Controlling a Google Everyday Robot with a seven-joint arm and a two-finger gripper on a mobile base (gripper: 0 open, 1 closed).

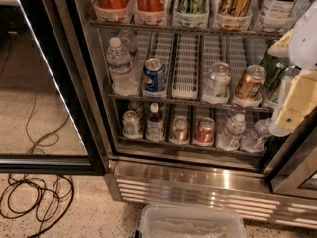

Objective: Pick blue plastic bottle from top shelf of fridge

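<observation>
The fridge stands open in front of me. Its top shelf runs along the top of the view, with tall cans in translucent front cups. The blue plastic bottle stands in the far-right lane of that shelf. Only its lower body with the white label and dark lettering shows; its cap is out of view. My gripper, white and cream coloured, hangs at the right edge of the view. It is below the bottle, level with the middle shelf, and does not touch the bottle.
The middle rack holds a water bottle, a blue can, a silver can and a copper can. The low rack holds small cans and bottles. The open glass door stands left. Cables and a clear bin lie on the floor.
</observation>
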